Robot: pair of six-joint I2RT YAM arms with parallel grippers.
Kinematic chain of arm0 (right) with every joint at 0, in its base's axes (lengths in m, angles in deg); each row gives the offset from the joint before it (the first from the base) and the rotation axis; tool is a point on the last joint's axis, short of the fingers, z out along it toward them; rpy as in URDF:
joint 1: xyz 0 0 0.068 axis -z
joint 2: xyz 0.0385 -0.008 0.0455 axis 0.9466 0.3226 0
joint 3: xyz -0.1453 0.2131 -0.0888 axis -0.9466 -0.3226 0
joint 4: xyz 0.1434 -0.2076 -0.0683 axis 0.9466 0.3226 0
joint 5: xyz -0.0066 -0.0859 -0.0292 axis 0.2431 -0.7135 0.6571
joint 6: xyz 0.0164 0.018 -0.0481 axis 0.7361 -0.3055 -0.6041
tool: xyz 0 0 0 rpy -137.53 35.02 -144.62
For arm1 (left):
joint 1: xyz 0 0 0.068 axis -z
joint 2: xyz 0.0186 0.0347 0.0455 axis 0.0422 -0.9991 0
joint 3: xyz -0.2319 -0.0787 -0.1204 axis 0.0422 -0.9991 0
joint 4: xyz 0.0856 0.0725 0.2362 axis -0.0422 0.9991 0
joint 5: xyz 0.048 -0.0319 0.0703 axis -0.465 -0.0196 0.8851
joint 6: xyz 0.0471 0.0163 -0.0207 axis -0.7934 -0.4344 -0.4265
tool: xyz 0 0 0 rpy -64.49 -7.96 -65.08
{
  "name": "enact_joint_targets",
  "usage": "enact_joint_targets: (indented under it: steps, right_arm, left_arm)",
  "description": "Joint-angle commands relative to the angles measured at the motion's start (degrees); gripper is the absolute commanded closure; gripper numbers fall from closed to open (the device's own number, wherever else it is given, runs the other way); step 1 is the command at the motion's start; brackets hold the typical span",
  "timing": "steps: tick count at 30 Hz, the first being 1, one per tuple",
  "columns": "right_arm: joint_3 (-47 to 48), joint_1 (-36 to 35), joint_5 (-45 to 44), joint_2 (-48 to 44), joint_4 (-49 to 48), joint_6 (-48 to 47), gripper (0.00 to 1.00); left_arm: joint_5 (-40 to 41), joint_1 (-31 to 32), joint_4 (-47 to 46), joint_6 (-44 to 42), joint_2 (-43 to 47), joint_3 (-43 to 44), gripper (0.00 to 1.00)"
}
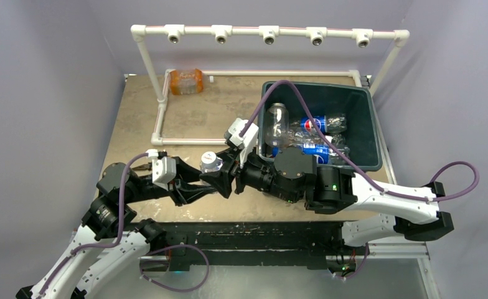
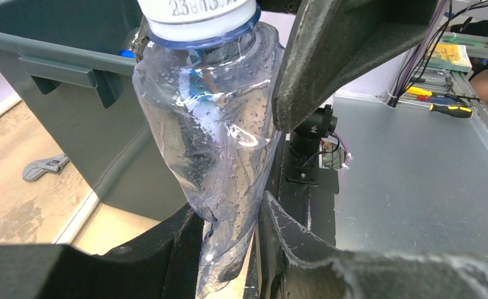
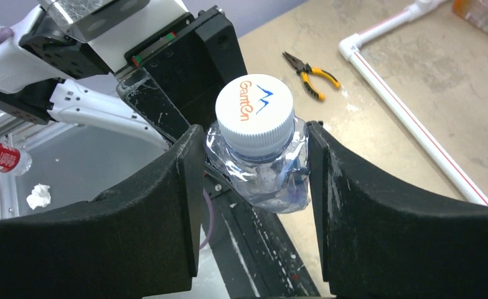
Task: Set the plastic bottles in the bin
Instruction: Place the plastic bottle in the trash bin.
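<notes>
The clear plastic bottle (image 1: 211,164) is standing upright between both sets of fingers, its white cap (image 3: 254,107) uppermost, just outside the near-left corner of the bin (image 1: 316,85). The left gripper (image 2: 229,232) is pinching the crumpled lower end of this bottle; its fingers are standing narrow, with the flattened plastic squeezed between them. The right gripper (image 3: 254,159) is bracketing the shoulder just below the cap; its fingers are part open on opposite sides of the plastic, not yet closed on it. Beyond the right fingers, several blue-labelled bottles (image 1: 309,134) are lying inside the bin; an orange bottle (image 1: 186,81) is lying well beyond both grippers, at the far edge of the table (image 1: 136,124). Pliers (image 3: 310,73) are lying on the table past the right fingertips.
</notes>
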Motion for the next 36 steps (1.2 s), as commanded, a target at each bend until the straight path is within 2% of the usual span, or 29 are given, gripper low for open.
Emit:
enact_joint_targets:
  steps: [1,3,6,14,19,24,26,28,29,30,34,36]
  right_arm:
    - [2.4,-0.1,-0.4,-1.2,-1.0,0.6,0.37]
    - [2.2,-0.1,-0.4,-1.5,-2.1,0.7,0.26]
    - [2.1,-0.1,-1.3,-1.9,-3.5,1.1,0.23]
    - [1.9,-0.1,-2.1,-1.4,-5.6,1.1,0.45]
    - [3.0,-0.1,-0.9,0.4,-5.0,1.1,0.40]
    - [3.4,-0.1,-0.5,1.4,-4.4,0.9,0.62]
    - [3.4,-0.1,-0.7,1.6,-4.1,0.7,0.76]
    - [3.3,-0.1,-1.3,1.5,-3.9,0.5,0.96]
    - [3.2,-0.1,-1.6,1.3,-3.8,0.4,1.00]
    - [3.1,-0.1,-1.8,1.0,-3.7,0.2,1.00]
    - [2.7,-0.1,-3.1,-0.8,-3.7,-0.7,1.00]
    - [3.2,-0.1,-3.3,-2.1,-3.7,-1.4,1.00]
  left_arm:
    - [-0.5,0.1,-1.7,0.3,0.1,2.1,1.00]
    - [-0.5,0.1,-1.7,0.5,0.2,1.9,1.00]
    - [-0.5,0.1,-1.9,0.7,0.5,1.8,1.00]
    - [-0.6,0.1,-1.9,1.0,1.1,1.7,1.00]
    - [-0.8,0.1,-2.0,1.4,1.2,1.7,1.00]
    - [-0.7,0.1,-2.0,1.7,1.5,2.0,1.00]
    - [-0.6,0.1,-2.0,1.9,1.6,1.9,1.00]
    - [0.3,0.1,-1.6,2.4,1.5,2.0,1.00]
    - [1.0,0.1,-1.1,2.4,1.3,2.2,1.00]
    - [1.6,0.1,-0.6,2.3,1.2,2.4,0.99]
    - [4.7,0.1,0.9,2.3,1.3,3.1,0.38]
    - [9.4,0.1,1.5,3.0,2.4,3.7,0.11]
